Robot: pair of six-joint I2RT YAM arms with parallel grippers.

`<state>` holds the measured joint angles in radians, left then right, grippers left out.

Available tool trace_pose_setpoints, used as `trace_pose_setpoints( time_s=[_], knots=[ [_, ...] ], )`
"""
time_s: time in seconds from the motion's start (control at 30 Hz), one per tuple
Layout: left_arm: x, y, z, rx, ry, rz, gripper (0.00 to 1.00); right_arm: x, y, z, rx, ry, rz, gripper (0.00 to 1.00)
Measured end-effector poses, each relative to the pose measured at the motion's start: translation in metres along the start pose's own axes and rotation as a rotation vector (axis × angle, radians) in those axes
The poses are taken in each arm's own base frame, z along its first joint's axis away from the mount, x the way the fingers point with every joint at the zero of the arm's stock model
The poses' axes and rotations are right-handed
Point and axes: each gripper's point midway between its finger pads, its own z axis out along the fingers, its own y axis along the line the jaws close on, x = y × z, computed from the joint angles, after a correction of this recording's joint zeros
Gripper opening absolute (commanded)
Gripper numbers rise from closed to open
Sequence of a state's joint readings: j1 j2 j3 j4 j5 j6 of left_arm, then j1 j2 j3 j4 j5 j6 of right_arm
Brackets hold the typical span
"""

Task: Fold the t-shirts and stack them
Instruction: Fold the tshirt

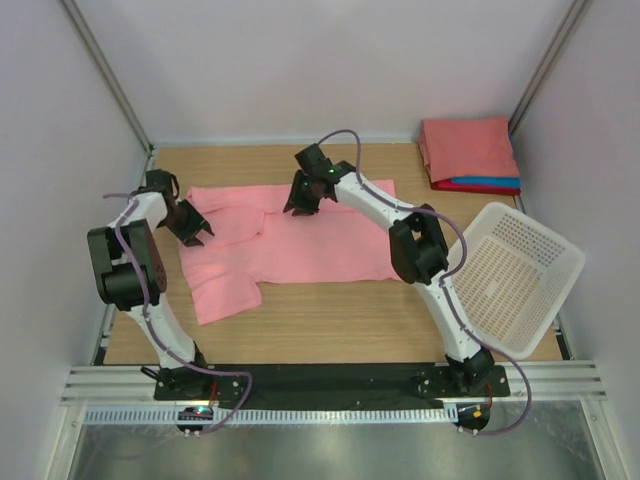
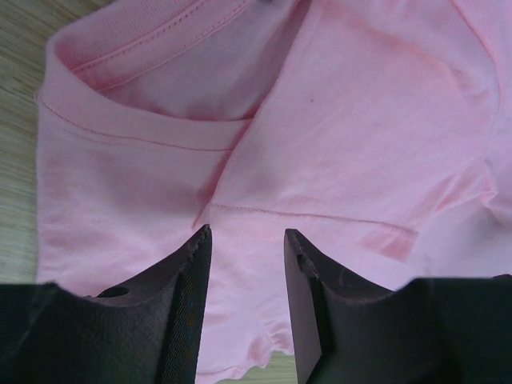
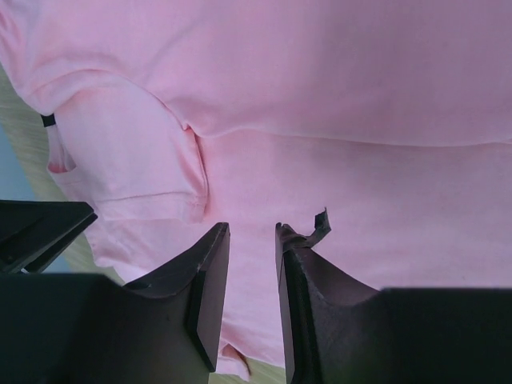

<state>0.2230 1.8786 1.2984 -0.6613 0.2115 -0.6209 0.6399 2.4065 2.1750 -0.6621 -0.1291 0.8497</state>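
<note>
A salmon-pink t-shirt (image 1: 320, 250) lies spread on the wooden table (image 1: 330, 320), its far half partly folded over and a sleeve hanging toward the front left. My left gripper (image 1: 197, 232) hovers at the shirt's left edge, open. In the left wrist view the left gripper (image 2: 246, 236) has its jaws apart just above the cloth (image 2: 360, 144), below the collar (image 2: 160, 128). My right gripper (image 1: 300, 203) is over the shirt's far edge, open. In the right wrist view the right gripper (image 3: 252, 230) shows a narrow gap and flat cloth (image 3: 360, 96) beneath it, beside a sleeve (image 3: 128, 176).
A stack of folded t-shirts (image 1: 468, 148) sits in the back right corner, salmon on top with blue (image 1: 495, 182) and red (image 1: 462, 187) edges showing below. A white mesh basket (image 1: 515, 280) is tilted at the table's right edge, beside the right arm.
</note>
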Motion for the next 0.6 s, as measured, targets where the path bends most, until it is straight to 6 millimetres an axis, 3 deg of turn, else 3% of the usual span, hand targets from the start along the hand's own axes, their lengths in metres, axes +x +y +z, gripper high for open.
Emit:
trace_pose_setpoints(
  time_s=[0.37,0.53,0.6],
  knots=[
    [0.002,0.008,0.005,-0.029,0.0,0.004,0.47,0.04,0.013,0.047,-0.039,0.068,0.039,0.36],
    [0.004,0.012,0.014,-0.038,0.015,0.006,0.44,0.061,0.026,0.058,-0.062,0.089,0.038,0.36],
    [0.004,0.011,0.015,-0.032,0.022,0.009,0.37,0.066,0.031,0.059,-0.07,0.094,0.039,0.36]
  ],
)
